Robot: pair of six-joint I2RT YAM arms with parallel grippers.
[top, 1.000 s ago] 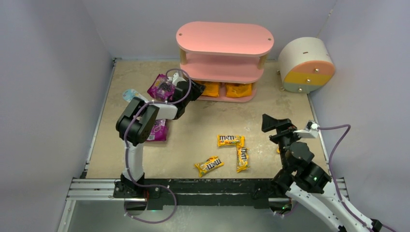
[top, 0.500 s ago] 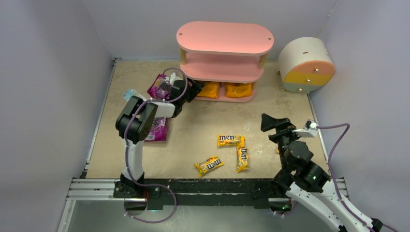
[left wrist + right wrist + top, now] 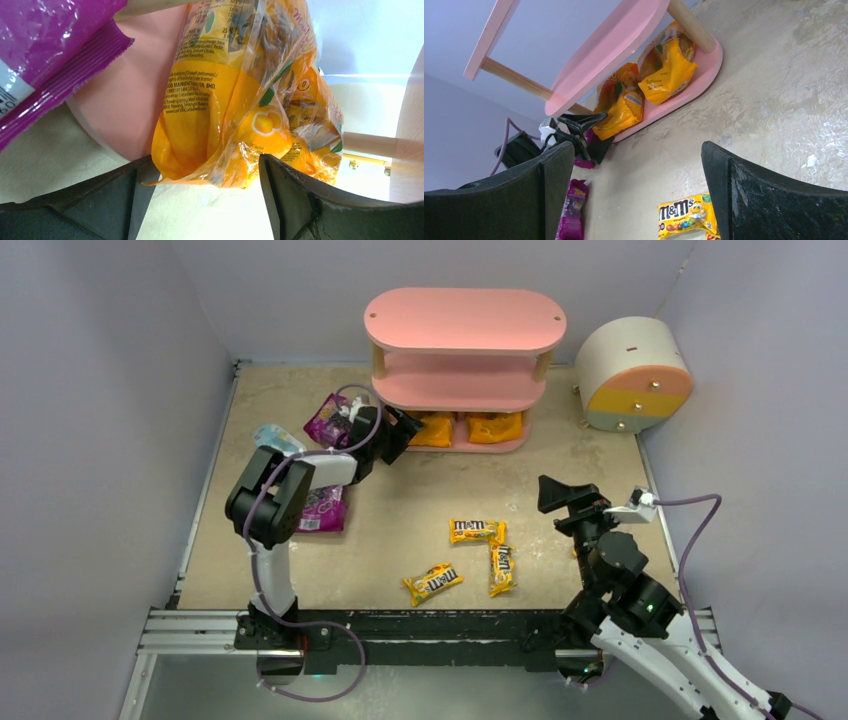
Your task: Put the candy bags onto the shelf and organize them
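The pink shelf (image 3: 465,320) stands at the back. Two orange bags (image 3: 433,427) (image 3: 493,426) lie on its bottom board. My left gripper (image 3: 398,426) is open at the shelf's left end. In the left wrist view its jaws (image 3: 200,182) stand apart, with the nearest orange bag's (image 3: 235,115) lower edge between the tips, not gripped. One magenta bag (image 3: 328,418) lies beside that wrist, another (image 3: 322,508) under the left arm. Three yellow M&M's packets (image 3: 477,531) (image 3: 502,569) (image 3: 432,582) lie on the table. My right gripper (image 3: 558,496) is open and empty, raised right of them.
A round cream drawer unit (image 3: 635,375) stands at the back right. A pale blue-white packet (image 3: 272,437) lies by the left arm. Grey walls close in the left, back and right. In the right wrist view one M&M's packet (image 3: 684,215) lies below the open jaws.
My left gripper has drawn back slightly from the shelf, and its elbow has swung left. The bags and the right arm have hardly moved.
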